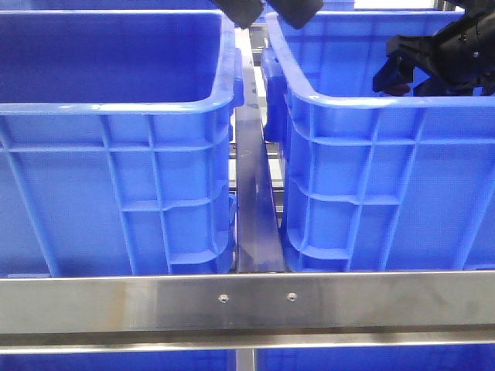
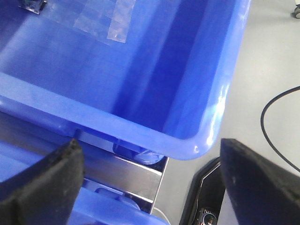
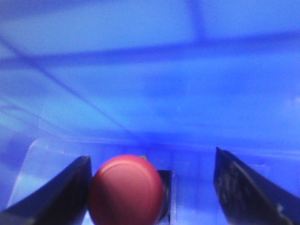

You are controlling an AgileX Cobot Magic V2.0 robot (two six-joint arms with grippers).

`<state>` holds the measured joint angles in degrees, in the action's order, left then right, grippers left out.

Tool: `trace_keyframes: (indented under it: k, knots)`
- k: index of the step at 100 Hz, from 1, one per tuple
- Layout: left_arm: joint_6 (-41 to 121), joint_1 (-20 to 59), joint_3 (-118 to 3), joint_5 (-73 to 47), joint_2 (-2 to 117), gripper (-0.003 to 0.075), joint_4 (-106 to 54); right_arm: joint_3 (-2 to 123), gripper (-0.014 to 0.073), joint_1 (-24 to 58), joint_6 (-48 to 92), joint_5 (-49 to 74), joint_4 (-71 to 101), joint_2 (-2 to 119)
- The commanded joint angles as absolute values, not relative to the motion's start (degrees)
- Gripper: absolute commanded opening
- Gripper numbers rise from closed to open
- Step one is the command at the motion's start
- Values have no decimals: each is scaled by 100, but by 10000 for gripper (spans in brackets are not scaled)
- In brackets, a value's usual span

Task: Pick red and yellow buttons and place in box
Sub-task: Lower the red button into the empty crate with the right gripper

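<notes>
Red button (image 3: 125, 190) is seen between the parted fingers of the right gripper (image 3: 152, 187), touching one; closing should be centred before lifting from the crate (image 1: 371, 100).

Two bright-blue ribbed crates stand side by side behind a steel crossbar (image 1: 247, 303) that bears two small screws. The left crate (image 1: 116, 178) and the right crate (image 1: 387, 185) are apart, with a narrow metal rail (image 1: 254, 193) running away between them. The right gripper (image 1: 404, 73), black, hangs inside the right crate near its far right, below rim height. At the top edge, two dark fingers of the left gripper (image 1: 267, 11) show above the gap.
</notes>
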<state>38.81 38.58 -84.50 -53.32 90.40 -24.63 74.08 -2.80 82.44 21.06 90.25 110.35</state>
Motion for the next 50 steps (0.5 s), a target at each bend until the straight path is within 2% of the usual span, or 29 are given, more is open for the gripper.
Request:
trace_keyframes:
  k: [1,18,37,44,50]
  knots:
    - [3869,3891,-8658,-5091,8783,556,-2661,7598,568,-271,8329,2421,9238,10649]
    - [3869,3891,-8658,-5045,8783,556,-2661,7503,568,-271,8329,3051,9197,10355]
    - [3869,3891,-8658,-5035,8783,556,-2650,7132,565,-271,8329,2741,9197,9908]
    - [3869,3891,-8658,-5035,8783,556,-2650,6941,526,-271,8329,2660,9197,9728]
    - [3869,3891,-8658,-5035,8783,556,-2650,6756,451,-271,8329,2639,9197,9539]
